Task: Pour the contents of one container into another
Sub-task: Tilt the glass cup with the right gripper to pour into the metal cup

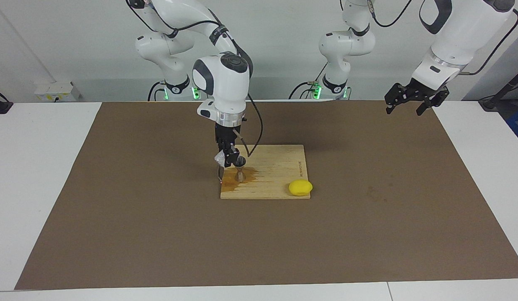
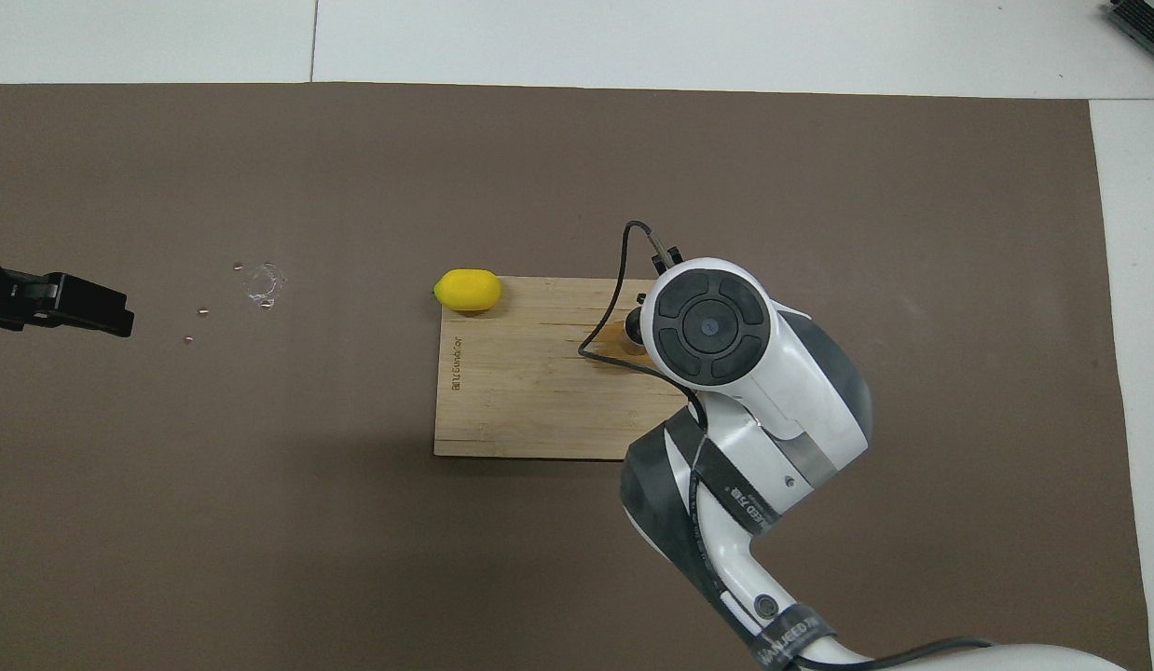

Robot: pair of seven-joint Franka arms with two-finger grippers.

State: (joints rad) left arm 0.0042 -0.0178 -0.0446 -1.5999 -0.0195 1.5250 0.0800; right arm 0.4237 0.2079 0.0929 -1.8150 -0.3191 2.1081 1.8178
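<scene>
- Holding a small clear glass tumbler point(image 1: 219, 159) tipped over, the right gripper point(image 1: 228, 161) hangs above the wooden cutting board point(image 1: 275, 167), its fingers clamped on the glass; the arm hides the glass in the overhead view.
- Standing upright on the board just below that gripper is a silvery metal jigger point(image 1: 240, 172), hourglass-shaped, at the board's corner toward the right arm's end of the table.
- Around the jigger's foot the wood carries a dark amber wet stain point(image 1: 239, 179) that spreads toward the board edge farther from the robots.
- A black cable point(image 2: 624, 280) loops from the right wrist over the board; the wrist housing point(image 2: 708, 321) covers the jigger partly when seen from above.
- A yellow lemon point(image 1: 300, 187) lies at the board's corner farther from the robots, toward the left arm's end, resting partly on the wood and touching nothing else.
- The left gripper point(image 1: 411, 100) waits in the air over the brown mat point(image 1: 158, 230) near the left arm's end of the table, fingers spread apart and holding nothing.
- On the mat toward the left arm's end, well apart from the board, sit a small clear puddle-like mark point(image 2: 264, 281) and a few tiny droplets point(image 2: 202, 311).
</scene>
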